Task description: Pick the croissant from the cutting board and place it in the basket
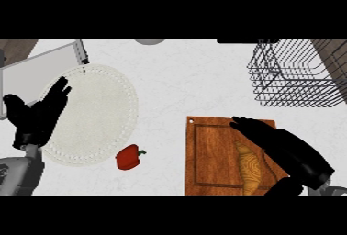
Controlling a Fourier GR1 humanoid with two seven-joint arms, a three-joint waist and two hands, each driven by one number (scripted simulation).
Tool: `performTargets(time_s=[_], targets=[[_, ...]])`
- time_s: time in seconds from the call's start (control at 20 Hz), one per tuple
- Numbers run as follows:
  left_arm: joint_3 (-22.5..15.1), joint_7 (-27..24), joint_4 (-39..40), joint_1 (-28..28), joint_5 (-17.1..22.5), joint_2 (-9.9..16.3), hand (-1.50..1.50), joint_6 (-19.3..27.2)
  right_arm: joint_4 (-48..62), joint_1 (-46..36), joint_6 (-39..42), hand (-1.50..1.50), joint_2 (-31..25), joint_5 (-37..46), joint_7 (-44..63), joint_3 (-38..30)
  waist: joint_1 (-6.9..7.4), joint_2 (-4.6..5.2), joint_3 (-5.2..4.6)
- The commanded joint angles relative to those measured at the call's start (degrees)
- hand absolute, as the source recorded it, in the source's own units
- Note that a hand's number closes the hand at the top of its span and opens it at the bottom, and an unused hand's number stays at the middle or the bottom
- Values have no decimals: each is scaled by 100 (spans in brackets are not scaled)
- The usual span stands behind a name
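Beside the cutting board [210, 156], a red pepper [130, 157].

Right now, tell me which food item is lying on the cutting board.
The croissant: it lies on the wooden cutting board under the right hand. The red bell pepper sits off the board, on the counter beside the white plate.

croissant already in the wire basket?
No, the croissant lies on the cutting board under the right hand, while the wire basket stands apart at the counter's far right.
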Motion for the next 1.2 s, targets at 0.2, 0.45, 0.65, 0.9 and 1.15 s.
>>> performTargets(time_s=[0.2,0.45,0.65,0.9,1.15], targets=[[44,-50,-186,277,-257,-247,0,-40,1020,-4,-378,-150,25,853,-460,289,-9,-8,-5],[272,62,86,-108,-318,-228,0,-219,1435,-23,-509,-150,-57,1124,-905,170,-25,-6,-5],[418,559,-551,106,-222,-159,0,-340,977,74,-215,-150,-44,1081,-881,31,-19,-15,-5],[458,312,-545,255,-442,-321,0,-217,1099,390,-245,-150,-59,948,-1371,-95,-26,-15,-5],[613,-28,-17,25,-479,-363,0,-467,1154,460,-250,-150,-5,1150,-1698,8,-30,-11,-6]])
